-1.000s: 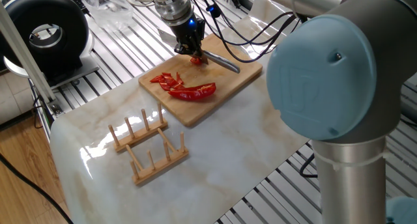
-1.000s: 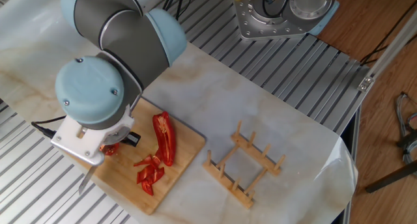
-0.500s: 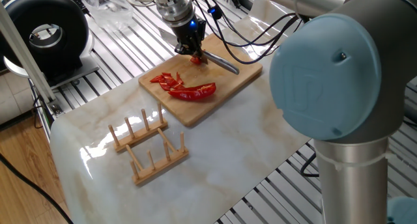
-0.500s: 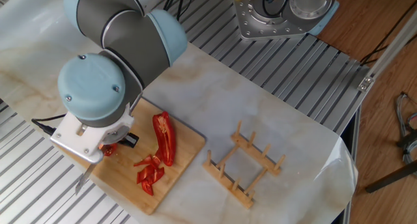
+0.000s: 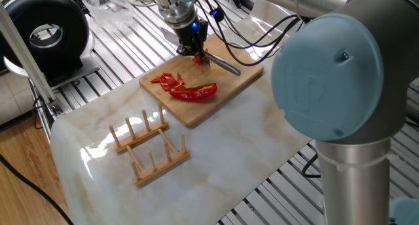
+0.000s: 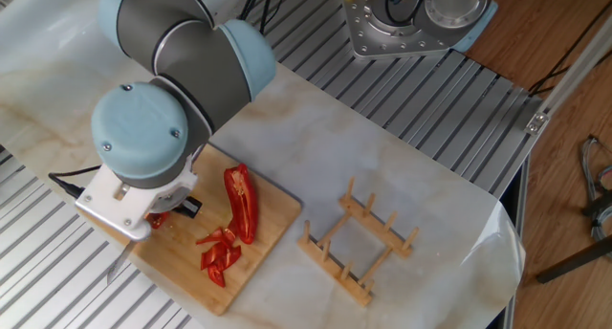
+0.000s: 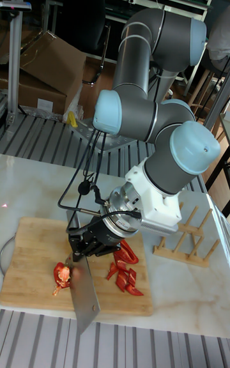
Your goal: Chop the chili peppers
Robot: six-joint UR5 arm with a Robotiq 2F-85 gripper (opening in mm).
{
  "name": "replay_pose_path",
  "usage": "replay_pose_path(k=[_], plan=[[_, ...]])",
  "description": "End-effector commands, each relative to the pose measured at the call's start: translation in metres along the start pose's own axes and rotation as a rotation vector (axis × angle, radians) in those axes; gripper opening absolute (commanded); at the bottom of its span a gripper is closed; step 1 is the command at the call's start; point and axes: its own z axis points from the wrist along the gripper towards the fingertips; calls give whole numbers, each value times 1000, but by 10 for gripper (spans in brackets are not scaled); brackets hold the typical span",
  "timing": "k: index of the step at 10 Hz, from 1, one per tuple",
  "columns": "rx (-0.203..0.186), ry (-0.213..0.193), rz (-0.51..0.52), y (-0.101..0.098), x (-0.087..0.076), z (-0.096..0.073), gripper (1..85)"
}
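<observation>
Landmark: the wooden cutting board [image 5: 226, 87], lying on the marble table [image 5: 216, 159]; every place below is given from it.
Gripper: the gripper [image 7: 89, 243] hangs over the middle of the board, its fingers closed tight around the handle of a knife [image 7: 85, 294]. The broad blade points down and out past the board's edge, lifted clear of the wood.
Chili peppers: one long curved half [image 5: 195, 92] lies near the board's end on the rack side; a loose pile of cut red strips [image 5: 169, 80] sits just beside it. A small red piece [image 7: 62, 275] lies apart, near the middle of the board under the gripper, close beside the blade.
Rack: a wooden peg rack [image 5: 149, 148] stands on the table, well apart from the board and out of the cutting path.
Step in hand: judged from the raised blade, the arm is between cuts, with the small piece by the blade as the likely target.
Doing it well: the blade should come down flat-edged and square to the board, squarely across the piece rather than beside it, so the pepper is cut and not pushed aside.
Care: glossy skin may let a piece slide or cling to the blade; a straight press and a clean lift would help.
Left to do: the long half is uncut, so much of the chopping remains.
</observation>
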Motion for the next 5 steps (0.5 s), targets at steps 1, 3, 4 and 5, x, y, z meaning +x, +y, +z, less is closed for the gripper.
replay_pose_path(k=[1,3,4,5], plan=[[-27,7,2,9,1,-3,13],[-103,7,-13,23,0,-2,13],[-136,6,-19,28,0,-2,13],[-157,6,-21,33,0,-4,13]])
